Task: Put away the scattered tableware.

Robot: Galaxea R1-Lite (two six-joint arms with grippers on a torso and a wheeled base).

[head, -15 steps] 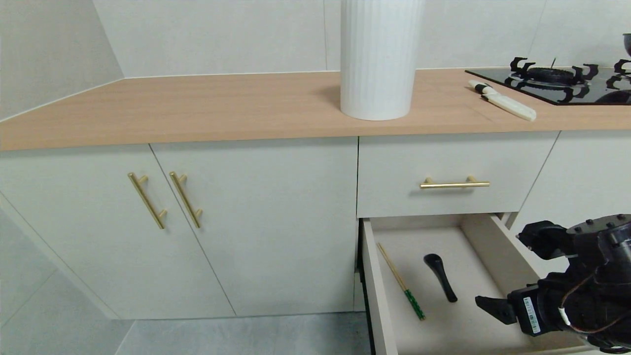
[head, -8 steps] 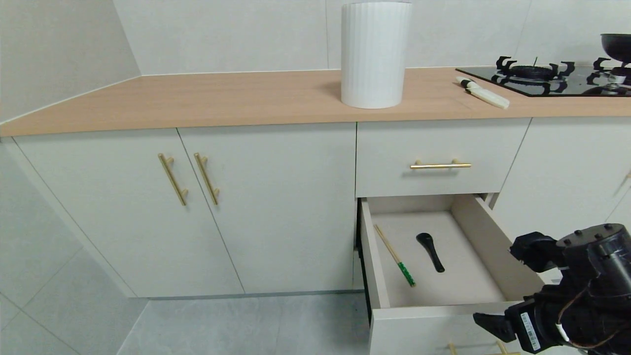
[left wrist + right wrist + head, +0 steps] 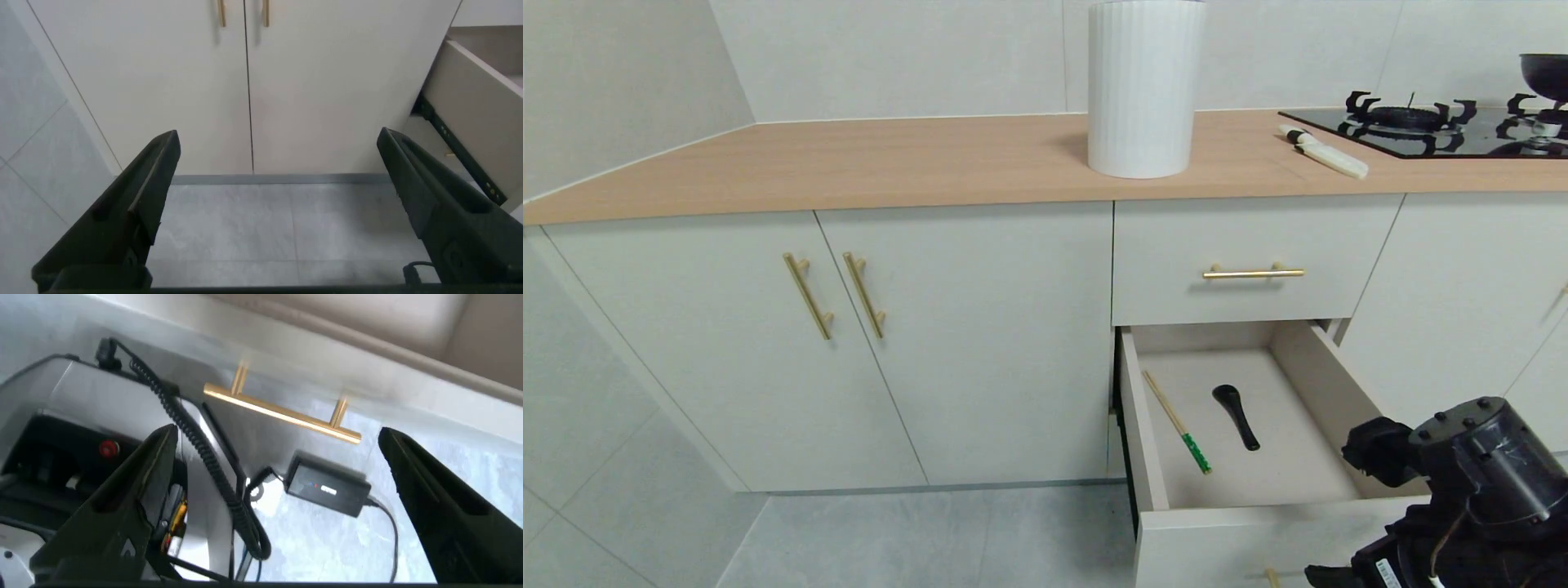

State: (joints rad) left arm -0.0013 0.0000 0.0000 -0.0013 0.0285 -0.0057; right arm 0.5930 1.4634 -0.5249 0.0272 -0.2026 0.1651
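The lower drawer point(image 3: 1147, 457) stands pulled out, with a pair of green-tipped chopsticks point(image 3: 1177, 422) and a black spoon point(image 3: 1236, 416) lying inside. A white-sheathed knife point(image 3: 1323, 152) rests on the wooden countertop point(image 3: 890, 163) beside the stove. My right gripper point(image 3: 1347, 514) is open at the drawer's front right corner. In the right wrist view the right gripper point(image 3: 278, 498) is spread wide, with the drawer's gold handle point(image 3: 282, 415) framed between its fingers and apart from them. My left gripper point(image 3: 278, 212) is open and empty above the grey floor, facing the cabinet doors point(image 3: 245, 82).
A tall white ribbed canister point(image 3: 1143, 86) stands on the countertop above the shut upper drawer point(image 3: 1250, 261). A black gas hob point(image 3: 1429, 126) with a dark pot point(image 3: 1545, 72) sits at the far right. A double-door cabinet point(image 3: 833, 343) fills the left; grey floor point(image 3: 890, 539) lies below.
The head camera pulled back between the earliest frame and half a second ago, so more of the drawer shows. Since then my right arm has sunk lower and slightly left by the drawer front.
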